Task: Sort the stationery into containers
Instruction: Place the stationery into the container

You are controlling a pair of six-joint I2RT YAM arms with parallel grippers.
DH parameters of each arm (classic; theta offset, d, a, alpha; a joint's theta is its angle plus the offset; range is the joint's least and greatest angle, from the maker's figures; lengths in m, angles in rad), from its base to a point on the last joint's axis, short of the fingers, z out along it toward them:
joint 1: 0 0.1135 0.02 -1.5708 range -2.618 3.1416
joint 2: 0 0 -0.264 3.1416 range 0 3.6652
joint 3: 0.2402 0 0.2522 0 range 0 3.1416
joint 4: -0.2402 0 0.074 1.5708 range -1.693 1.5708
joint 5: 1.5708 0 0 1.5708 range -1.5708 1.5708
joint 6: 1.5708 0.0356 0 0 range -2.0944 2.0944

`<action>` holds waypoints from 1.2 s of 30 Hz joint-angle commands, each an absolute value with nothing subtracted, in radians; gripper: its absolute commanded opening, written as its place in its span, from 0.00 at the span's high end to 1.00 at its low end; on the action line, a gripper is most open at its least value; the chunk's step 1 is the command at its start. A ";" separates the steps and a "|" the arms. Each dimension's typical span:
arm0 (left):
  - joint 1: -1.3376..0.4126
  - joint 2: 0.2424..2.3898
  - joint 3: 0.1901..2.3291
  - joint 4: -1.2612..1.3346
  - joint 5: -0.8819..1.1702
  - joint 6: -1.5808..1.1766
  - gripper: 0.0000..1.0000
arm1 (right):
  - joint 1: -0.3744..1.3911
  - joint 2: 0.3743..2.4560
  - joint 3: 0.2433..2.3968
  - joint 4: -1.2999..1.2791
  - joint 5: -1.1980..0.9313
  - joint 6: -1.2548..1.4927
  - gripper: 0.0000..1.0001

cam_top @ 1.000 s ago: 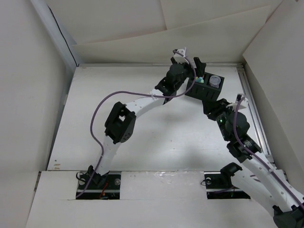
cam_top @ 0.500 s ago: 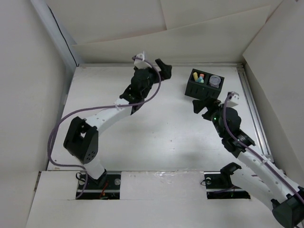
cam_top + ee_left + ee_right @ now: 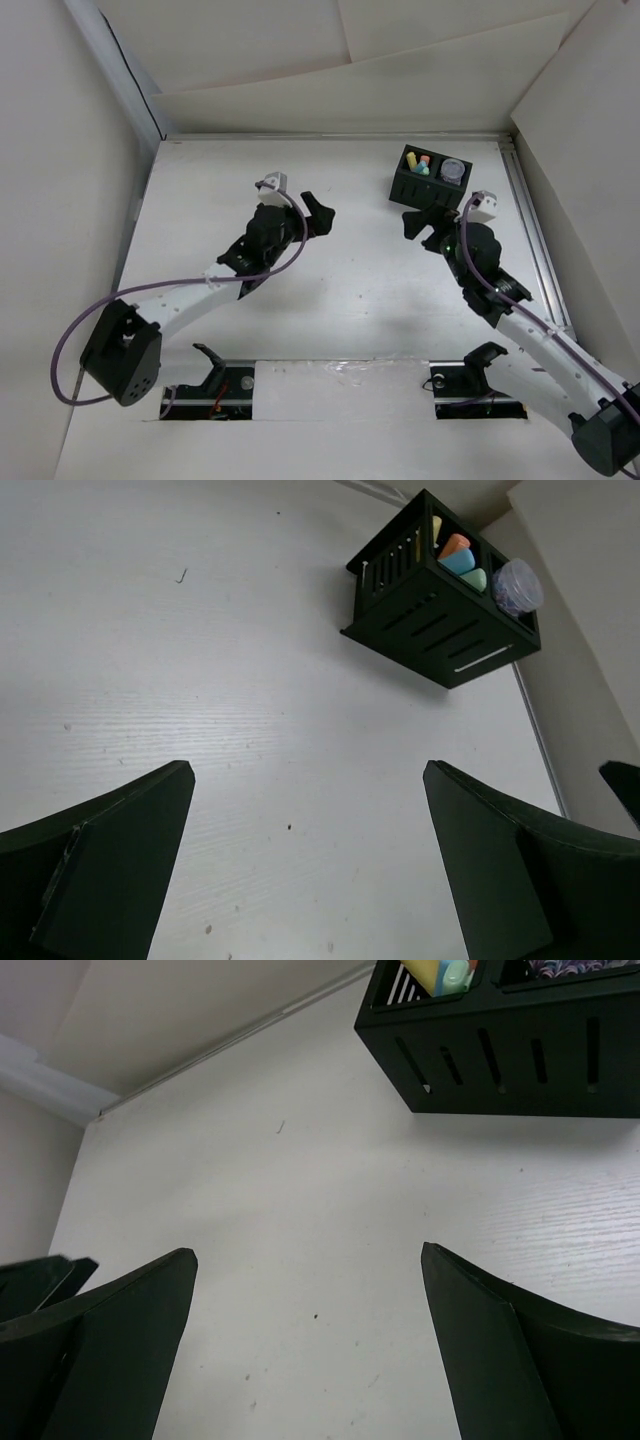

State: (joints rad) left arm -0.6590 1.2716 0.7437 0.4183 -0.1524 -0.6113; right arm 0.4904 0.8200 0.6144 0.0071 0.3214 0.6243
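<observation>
A white wall panel [image 3: 60, 200] closes the left edge of the table [image 3: 340, 290]. The left gripper [image 3: 318, 214] hangs over the middle of the table, its fingers [image 3: 100, 870] spread wide and holding nothing. Bare tabletop lies between it and the black box [image 3: 432, 180], with nothing in the way. The box stands near the far right corner, just short of the back wall [image 3: 330, 100]. Its left compartment holds the markers [image 3: 420, 164]: yellow, orange, blue and mint green. Its right compartment holds a clear round plastic tub with small purple things in it. The right gripper [image 3: 425, 225] sits just in front of the box, fingers [image 3: 520, 1360] wide apart and empty. A metal rail [image 3: 532, 230] runs along the table's right edge, close beside the box and the right arm.
</observation>
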 commanded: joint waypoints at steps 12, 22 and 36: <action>-0.660 1.020 0.591 0.552 -0.103 -0.531 0.00 | 0.494 0.865 0.658 0.044 0.376 0.601 0.00; -0.660 1.080 0.620 0.463 -0.233 -0.548 0.00 | 0.494 0.916 0.667 0.044 0.397 0.592 0.00; -0.707 1.063 0.580 0.476 -0.331 -0.491 0.00 | 0.494 0.985 0.709 0.069 0.422 0.592 1.00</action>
State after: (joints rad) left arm -0.7055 1.0977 0.5880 0.4297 -0.3107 -0.5224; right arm 0.4911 0.9760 0.6506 0.0158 0.3912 0.5983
